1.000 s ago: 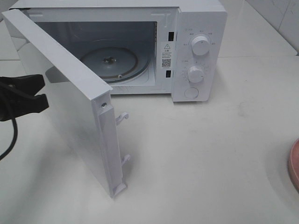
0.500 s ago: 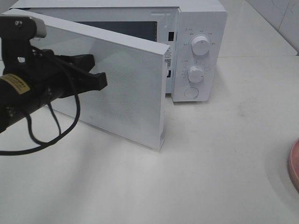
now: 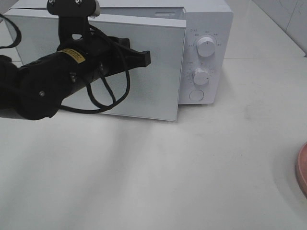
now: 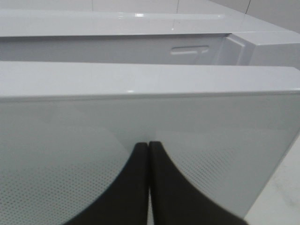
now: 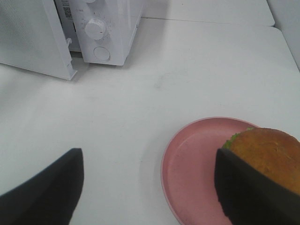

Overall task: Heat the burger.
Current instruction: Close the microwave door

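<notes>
The burger (image 5: 269, 154), golden-brown bun with green lettuce at its edge, lies on a pink plate (image 5: 197, 164) and shows only in the right wrist view. My right gripper (image 5: 147, 161) hangs open above the table, and one dark finger (image 5: 243, 192) overlaps the burger's near edge without gripping it. In the exterior view my left gripper (image 3: 147, 57) is shut, its tips against the outer face of the white microwave's door (image 3: 153, 91). The door stands slightly ajar, close to the microwave body (image 3: 206, 28). In the left wrist view the fingertips (image 4: 140, 154) meet on the dotted door panel (image 4: 225, 154).
The microwave's two knobs (image 3: 205, 46) and round button (image 3: 196, 95) sit on its right panel. The plate's rim (image 3: 302, 167) peeks in at the exterior view's right edge. White tabletop (image 3: 192, 167) spreads in front of the microwave. The left arm's cable (image 3: 108, 96) loops before the door.
The left arm swung in from the left and pushed the wide-open door round until it is almost shut. The turntable inside is now hidden. The right gripper stayed open.
</notes>
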Controlling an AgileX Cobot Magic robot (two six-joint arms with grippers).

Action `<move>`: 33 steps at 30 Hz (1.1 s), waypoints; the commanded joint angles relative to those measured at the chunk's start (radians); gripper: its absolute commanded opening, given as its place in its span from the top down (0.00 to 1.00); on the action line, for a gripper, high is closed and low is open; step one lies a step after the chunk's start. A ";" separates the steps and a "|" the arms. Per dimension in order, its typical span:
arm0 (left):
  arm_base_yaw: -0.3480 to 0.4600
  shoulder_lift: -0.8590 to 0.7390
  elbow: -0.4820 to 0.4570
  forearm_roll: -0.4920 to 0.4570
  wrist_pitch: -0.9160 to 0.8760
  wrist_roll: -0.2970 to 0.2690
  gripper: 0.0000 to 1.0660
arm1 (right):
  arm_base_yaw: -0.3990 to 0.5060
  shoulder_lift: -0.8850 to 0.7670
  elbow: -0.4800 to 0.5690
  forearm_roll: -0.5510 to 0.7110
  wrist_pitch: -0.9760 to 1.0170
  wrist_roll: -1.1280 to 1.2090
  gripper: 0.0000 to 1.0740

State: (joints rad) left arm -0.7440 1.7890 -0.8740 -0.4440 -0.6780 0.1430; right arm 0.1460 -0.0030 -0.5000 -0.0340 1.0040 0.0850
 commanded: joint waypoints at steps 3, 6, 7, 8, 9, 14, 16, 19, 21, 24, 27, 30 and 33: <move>-0.007 0.056 -0.094 -0.061 0.037 0.020 1.00 | -0.006 -0.030 0.002 0.002 -0.007 -0.007 0.30; -0.007 0.089 -0.138 -0.079 0.039 0.036 1.00 | -0.006 -0.030 0.002 0.002 -0.007 -0.007 0.30; -0.007 0.089 -0.138 -0.079 0.039 0.036 1.00 | -0.006 -0.030 0.002 0.002 -0.007 -0.007 0.30; -0.007 0.106 -0.160 -0.089 0.042 0.036 1.00 | -0.006 -0.030 0.002 0.002 -0.007 -0.007 0.30; -0.007 0.106 -0.160 -0.089 0.042 0.036 1.00 | -0.006 -0.030 0.002 0.002 -0.007 -0.007 0.30; -0.007 0.145 -0.215 -0.135 0.048 0.076 1.00 | -0.006 -0.030 0.002 0.002 -0.007 -0.007 0.30; -0.007 0.166 -0.252 -0.162 0.054 0.099 1.00 | -0.006 -0.030 0.002 0.002 -0.007 -0.007 0.30; -0.007 0.177 -0.276 -0.187 0.056 0.121 1.00 | -0.006 -0.030 0.002 0.002 -0.007 -0.007 0.30; -0.007 0.188 -0.315 -0.208 0.064 0.160 1.00 | -0.006 -0.030 0.002 0.002 -0.007 -0.007 0.30; 0.006 0.200 -0.364 -0.212 0.088 0.188 1.00 | -0.006 -0.030 0.002 0.002 -0.007 -0.007 0.30; 0.012 0.200 -0.373 -0.212 0.103 0.188 1.00 | -0.006 -0.030 0.002 0.002 -0.007 -0.007 0.30; 0.022 0.200 -0.378 -0.211 0.124 0.196 1.00 | -0.006 -0.030 0.002 0.002 -0.007 -0.007 0.30; 0.019 0.188 -0.378 -0.209 0.189 0.211 1.00 | -0.006 -0.030 0.002 0.002 -0.007 -0.007 0.30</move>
State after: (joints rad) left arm -0.7560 1.9870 -1.2330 -0.6170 -0.4450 0.3450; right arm 0.1460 -0.0030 -0.5000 -0.0340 1.0040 0.0850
